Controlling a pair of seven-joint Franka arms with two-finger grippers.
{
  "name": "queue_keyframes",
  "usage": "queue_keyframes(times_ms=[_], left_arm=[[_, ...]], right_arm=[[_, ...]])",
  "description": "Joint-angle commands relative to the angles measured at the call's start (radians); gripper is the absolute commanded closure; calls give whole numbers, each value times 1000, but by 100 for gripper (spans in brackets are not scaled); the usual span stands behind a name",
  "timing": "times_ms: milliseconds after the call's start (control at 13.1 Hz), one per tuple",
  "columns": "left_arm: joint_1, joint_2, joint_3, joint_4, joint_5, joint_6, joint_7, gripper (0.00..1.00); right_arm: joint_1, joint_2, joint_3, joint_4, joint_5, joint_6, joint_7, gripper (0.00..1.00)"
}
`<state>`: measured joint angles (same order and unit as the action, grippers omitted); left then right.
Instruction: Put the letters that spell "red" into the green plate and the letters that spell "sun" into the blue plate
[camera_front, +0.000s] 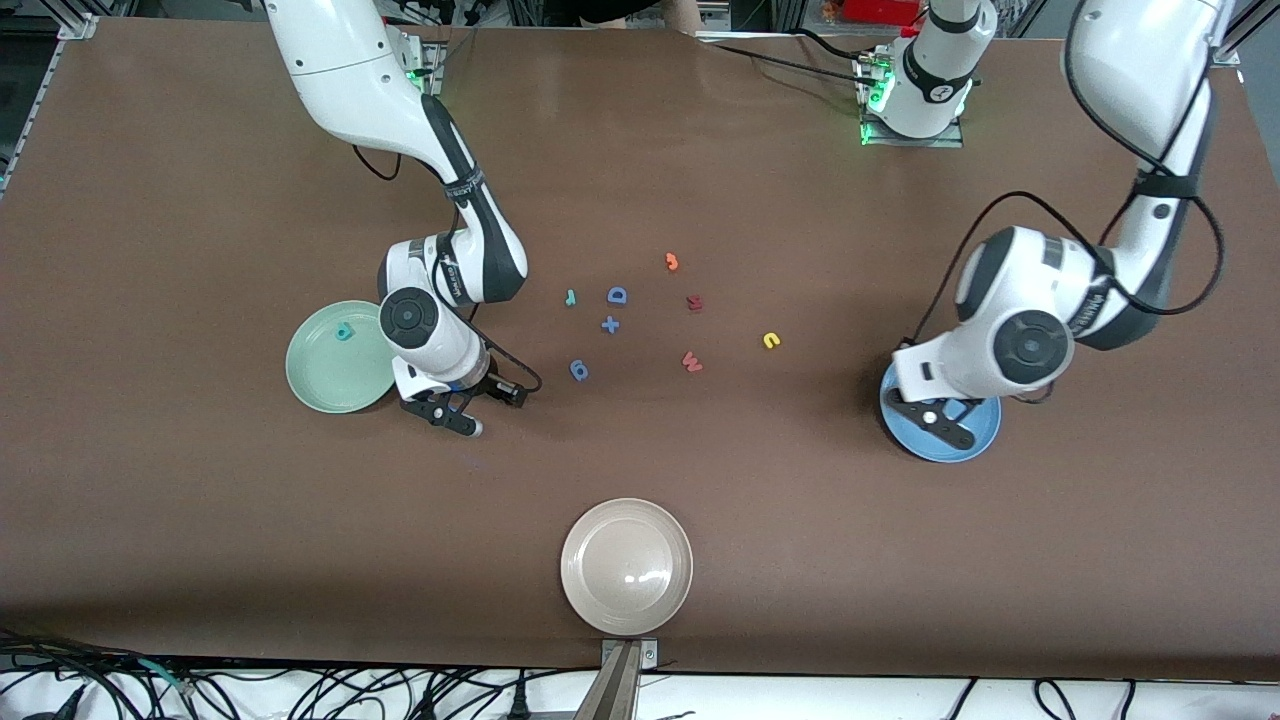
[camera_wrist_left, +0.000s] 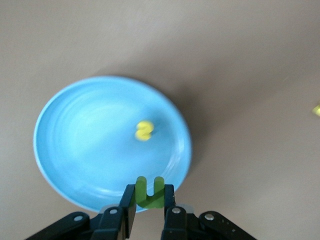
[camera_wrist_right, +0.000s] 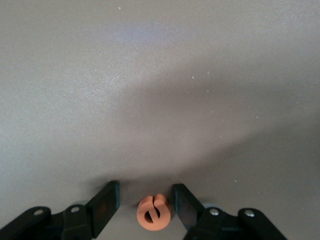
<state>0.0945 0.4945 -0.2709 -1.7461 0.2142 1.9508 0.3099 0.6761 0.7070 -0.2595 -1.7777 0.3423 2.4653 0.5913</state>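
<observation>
High front camera faces robots; wrist cameras look down close.

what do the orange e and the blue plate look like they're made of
Orange e, between the right pincer fingers: probably foam, matte with soft rounded edges and no shine. Blue plate: likely smooth plastic or glazed ceramic, with faint glossy streaks across its surface; the look can't settle which.

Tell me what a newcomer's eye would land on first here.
The left gripper over the blue plate, shut on a green letter, with a yellow letter already lying in the plate. Next, the right gripper beside the green plate, its fingers on either side of an orange letter.
</observation>
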Motion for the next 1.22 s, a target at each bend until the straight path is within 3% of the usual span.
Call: queue_keyframes(times_ms=[0,228,456,532,609,989,1141], left_arm=[[57,13,-10,-47,-12,40,78,100],[67,25,-4,-160,-12,234,81,100],[90,55,-2,-181,37,313,81,95],[94,59,-2,-191,39,336,81,60],[96,50,-4,-193,39,335,86,1],[88,-48,-25,-187,24,202,75,0],[86,-100,-111,-181,22,123,-7,0]], right_arm=[[6,20,13,6,17,-5,12,44],[8,11,16,4,17,-6,19,44],[10,-4,16,4,17,-38,19,44],[8,-7,16,4,17,-45,19,44],[8,-11,14,4,17,-54,18,44],[6,-15,5,-8,14,-58,10,45],[6,-17,-4,-6,11,-60,7,45]])
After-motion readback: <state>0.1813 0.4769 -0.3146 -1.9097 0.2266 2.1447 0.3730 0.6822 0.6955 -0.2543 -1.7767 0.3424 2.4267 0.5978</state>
